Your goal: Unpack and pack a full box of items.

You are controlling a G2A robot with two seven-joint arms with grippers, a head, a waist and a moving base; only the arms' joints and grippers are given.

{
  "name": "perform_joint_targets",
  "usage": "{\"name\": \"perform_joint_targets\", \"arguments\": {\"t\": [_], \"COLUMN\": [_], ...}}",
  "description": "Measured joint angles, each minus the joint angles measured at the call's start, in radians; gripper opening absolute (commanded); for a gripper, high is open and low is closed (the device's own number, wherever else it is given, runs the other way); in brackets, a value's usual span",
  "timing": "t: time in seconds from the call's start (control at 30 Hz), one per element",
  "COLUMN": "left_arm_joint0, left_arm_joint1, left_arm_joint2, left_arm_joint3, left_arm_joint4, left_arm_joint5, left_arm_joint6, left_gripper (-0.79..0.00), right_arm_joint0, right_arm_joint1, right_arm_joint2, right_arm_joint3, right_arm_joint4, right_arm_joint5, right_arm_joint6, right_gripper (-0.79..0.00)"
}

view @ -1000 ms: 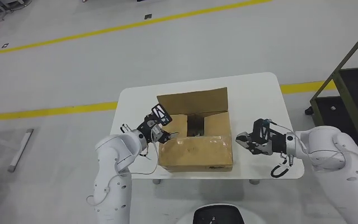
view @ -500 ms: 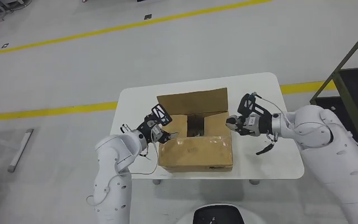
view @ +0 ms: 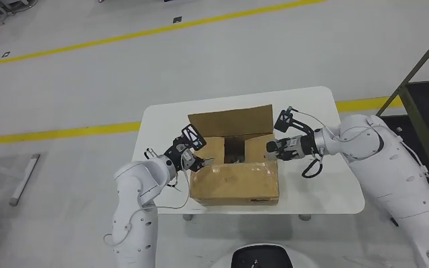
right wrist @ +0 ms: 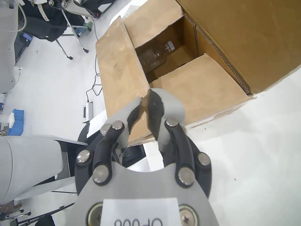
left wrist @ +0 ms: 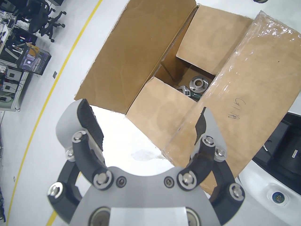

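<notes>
Top view: box (view: 234, 181) mid-tabletop (view: 308, 107), toward front edge.
Left wrist view: left gripper (left wrist: 144, 109) wide, empty, at box end; flange (left wrist: 198, 83), wrench (left wrist: 185, 91) inside.
Right wrist view: right gripper (right wrist: 147, 96) partly open at taped flap (right wrist: 117, 71) corner; bottle (right wrist: 157, 55) inside.
Judgement: flaps half open, nothing unpacked yet.

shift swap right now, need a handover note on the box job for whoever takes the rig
Left hand: open, straddling the near flap at its left corner.
Right hand: partly open at the near flap's right corner.
Box on the table; far flap up, near flap and side flaps down. Flange, wrench and bottle inside.
Done: far flap opened. Left: lift near flap, unpack, repack.
</notes>
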Motion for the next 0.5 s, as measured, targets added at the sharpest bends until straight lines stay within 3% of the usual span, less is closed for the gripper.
{"name": "perform_joint_targets", "arguments": {"t": [0.23,0.5], "left_arm_joint0": [0.0,0.0], "left_arm_joint1": [0.0,0.0], "left_arm_joint2": [0.0,0.0], "left_arm_joint3": [0.0,0.0], "left_arm_joint4": [0.0,0.0], "left_arm_joint5": [0.0,0.0], "left_arm_joint6": [0.0,0.0], "left_gripper": [0.0,0.0], "right_arm_joint0": [-0.019,0.006], "right_arm_joint1": [0.007,0.01], "right_arm_joint2": [0.004,-0.04], "right_arm_joint3": [-0.001,0.11], "right_arm_joint4": [-0.014,0.087], "right_arm_joint5": [0.004,-0.054], "right_arm_joint6": [-0.033,-0.053], "right_gripper": [0.0,-0.009]}}
